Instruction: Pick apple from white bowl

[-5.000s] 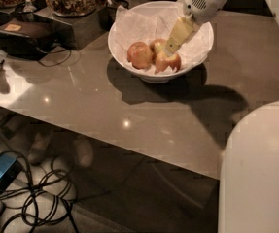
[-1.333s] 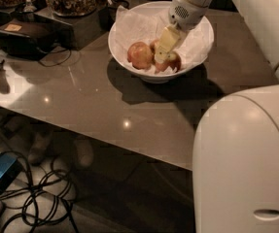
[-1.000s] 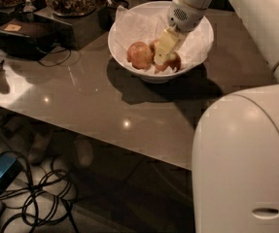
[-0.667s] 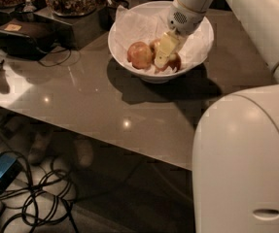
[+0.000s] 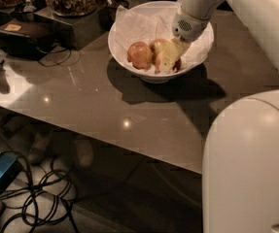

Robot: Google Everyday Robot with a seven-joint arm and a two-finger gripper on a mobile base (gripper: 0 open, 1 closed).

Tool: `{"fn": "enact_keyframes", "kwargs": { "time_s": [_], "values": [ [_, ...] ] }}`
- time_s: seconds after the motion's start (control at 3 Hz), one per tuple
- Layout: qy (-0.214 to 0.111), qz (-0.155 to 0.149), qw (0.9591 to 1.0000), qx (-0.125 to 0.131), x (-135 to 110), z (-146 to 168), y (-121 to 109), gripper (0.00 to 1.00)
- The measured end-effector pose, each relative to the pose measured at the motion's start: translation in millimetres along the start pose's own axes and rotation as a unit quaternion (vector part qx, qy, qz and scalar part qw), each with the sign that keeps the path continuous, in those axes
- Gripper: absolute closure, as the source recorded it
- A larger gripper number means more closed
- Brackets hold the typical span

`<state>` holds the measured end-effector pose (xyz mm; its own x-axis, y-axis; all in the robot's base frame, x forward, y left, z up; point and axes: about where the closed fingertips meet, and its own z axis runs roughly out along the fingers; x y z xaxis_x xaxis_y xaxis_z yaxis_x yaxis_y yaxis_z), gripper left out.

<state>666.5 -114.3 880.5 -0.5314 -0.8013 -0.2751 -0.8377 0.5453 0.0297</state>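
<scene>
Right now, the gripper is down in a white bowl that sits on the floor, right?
Not on the floor. The camera view shows the bowl sitting on the table; the gripper is indeed down in it.

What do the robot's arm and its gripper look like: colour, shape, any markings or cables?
The arm is made of smooth, rounded, glossy white shells, with no cables showing. Its white wrist bears a small round patch of dark dots. The gripper, pale cream-yellow, is inside the wide glossy white bowl.
</scene>
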Motion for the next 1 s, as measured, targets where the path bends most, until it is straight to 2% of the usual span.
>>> {"fn": "enact_keyframes", "kwargs": {
  "time_s": [0.67, 1.0],
  "values": [
    [0.003, -0.006, 1.0000, -0.007, -3, 9, -3, 0.34],
    [0.004, -0.008, 0.9999, -0.012, -4, 16, -5, 0.31]
  ]
}}
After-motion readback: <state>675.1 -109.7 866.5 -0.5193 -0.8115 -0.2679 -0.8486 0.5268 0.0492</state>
